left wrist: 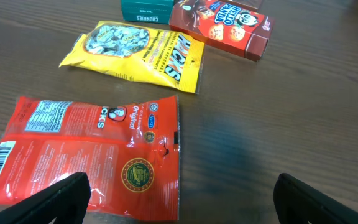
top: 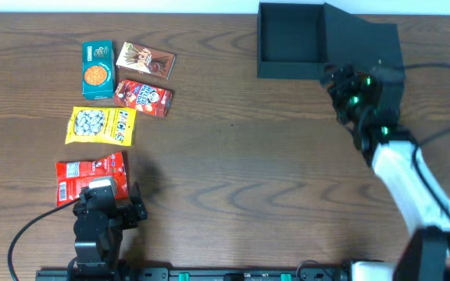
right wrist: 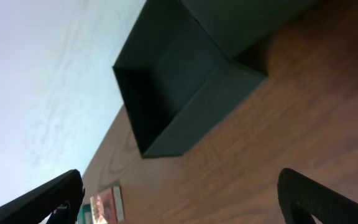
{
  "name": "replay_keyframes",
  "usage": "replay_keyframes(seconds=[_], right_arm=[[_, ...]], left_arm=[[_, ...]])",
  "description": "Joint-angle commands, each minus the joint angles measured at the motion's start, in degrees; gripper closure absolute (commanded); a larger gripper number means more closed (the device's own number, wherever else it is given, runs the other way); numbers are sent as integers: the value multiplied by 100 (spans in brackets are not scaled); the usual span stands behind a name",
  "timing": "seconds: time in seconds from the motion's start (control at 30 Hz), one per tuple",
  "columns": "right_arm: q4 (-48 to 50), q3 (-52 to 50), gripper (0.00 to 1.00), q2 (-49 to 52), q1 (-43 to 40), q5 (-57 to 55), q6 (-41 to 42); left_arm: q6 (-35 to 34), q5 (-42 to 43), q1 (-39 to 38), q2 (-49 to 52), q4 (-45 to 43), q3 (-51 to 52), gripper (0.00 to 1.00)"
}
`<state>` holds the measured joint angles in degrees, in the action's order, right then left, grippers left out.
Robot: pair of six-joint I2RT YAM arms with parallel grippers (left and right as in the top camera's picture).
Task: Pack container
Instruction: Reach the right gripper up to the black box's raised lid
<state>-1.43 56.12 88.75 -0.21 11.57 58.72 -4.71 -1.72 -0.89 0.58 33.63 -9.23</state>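
1. We start with the table (top: 233,156). Nothing is packed yet, so all the work is left.
2. The container (top: 289,40) sits at the table's far edge, on the right half. Its lid flap (top: 366,47) is open, and we see nothing inside.
3. Five snacks lie near the left edge: a red bag (top: 91,176), a yellow bag (top: 100,125), a teal box (top: 97,70), a red box (top: 143,97) and a brown box (top: 145,60).
4. Our left gripper (left wrist: 185,202) hangs by the red bag with its jaws wide apart, holding nothing.
5. Our right gripper (right wrist: 179,199) is near the container with its jaws wide apart, holding nothing.
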Motion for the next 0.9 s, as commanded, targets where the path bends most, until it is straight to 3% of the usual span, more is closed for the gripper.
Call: replay_keyframes(seconds=[0.0,0.2,0.53,0.6,0.77,0.83,0.87], right_arm=[[-234,678,1,527,-57,136,-109],[-800,1878,5,1508,-57,227,-22],[-1707,3244,21,2752,-31,492,619],[-1683,3407,33,2846,24,494,581],[-920,3519,87,2872,245,341,162],[-859,3519,98,2892,299,188,162],[-861,3519,99,2907,310,175,160]], left_arm=[[-44,-17,22,-37,2,50,5],[-44,-17,22,-37,2,50,5],[-44,-17,22,-37,2,50,5],[-44,-17,22,-37,2,50,5],[-44,-17,22,-37,2,50,5],[-44,-17,22,-37,2,50,5],[-44,-17,22,-37,2,50,5]])
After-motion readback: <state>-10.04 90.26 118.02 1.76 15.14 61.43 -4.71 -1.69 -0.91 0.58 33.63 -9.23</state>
